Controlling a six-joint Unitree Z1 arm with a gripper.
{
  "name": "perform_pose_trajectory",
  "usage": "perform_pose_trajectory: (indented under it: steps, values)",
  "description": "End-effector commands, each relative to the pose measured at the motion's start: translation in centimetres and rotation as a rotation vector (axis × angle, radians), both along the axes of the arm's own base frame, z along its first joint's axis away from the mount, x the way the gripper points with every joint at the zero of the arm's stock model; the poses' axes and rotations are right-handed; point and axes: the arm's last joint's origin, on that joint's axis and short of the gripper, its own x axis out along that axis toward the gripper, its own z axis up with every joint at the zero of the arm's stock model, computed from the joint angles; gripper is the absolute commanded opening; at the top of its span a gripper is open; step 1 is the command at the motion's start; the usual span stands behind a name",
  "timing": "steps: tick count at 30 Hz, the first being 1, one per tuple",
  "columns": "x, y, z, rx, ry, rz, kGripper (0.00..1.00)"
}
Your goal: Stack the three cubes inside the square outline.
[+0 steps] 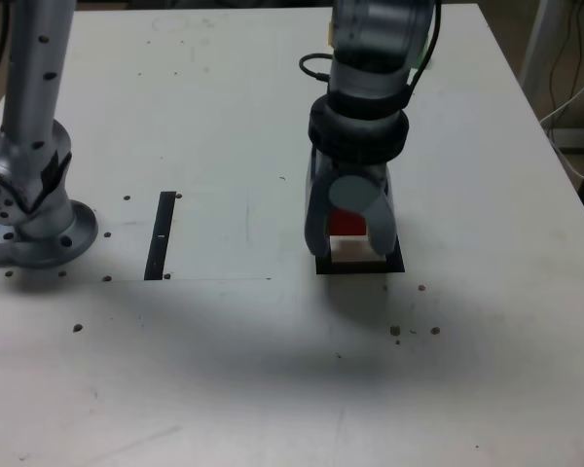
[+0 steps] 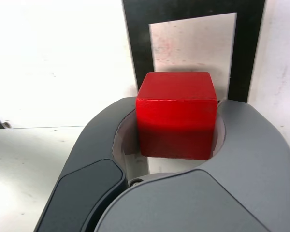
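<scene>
tool (image 1: 353, 245) clamped on the red cube (image 2: 177, 113), hanging right over the square outline (image 1: 361, 263) — right of centre, white counter (image 1: 224, 117)

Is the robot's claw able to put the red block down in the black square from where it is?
Probably yes. The gripper holds the red cube right over the square outline, whose pale middle looks bare, so nothing seems in the way.
</scene>
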Motion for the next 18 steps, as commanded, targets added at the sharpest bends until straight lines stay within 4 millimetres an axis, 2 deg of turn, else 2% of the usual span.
perform_pose_trajectory:
  steps: [1,18]
  values:
    - [0.2,-0.2,-0.4,0.004,0.0,-0.002,0.38]
    - [0.8,-0.1,-2.8,0.018,0.036,0.001,0.4]
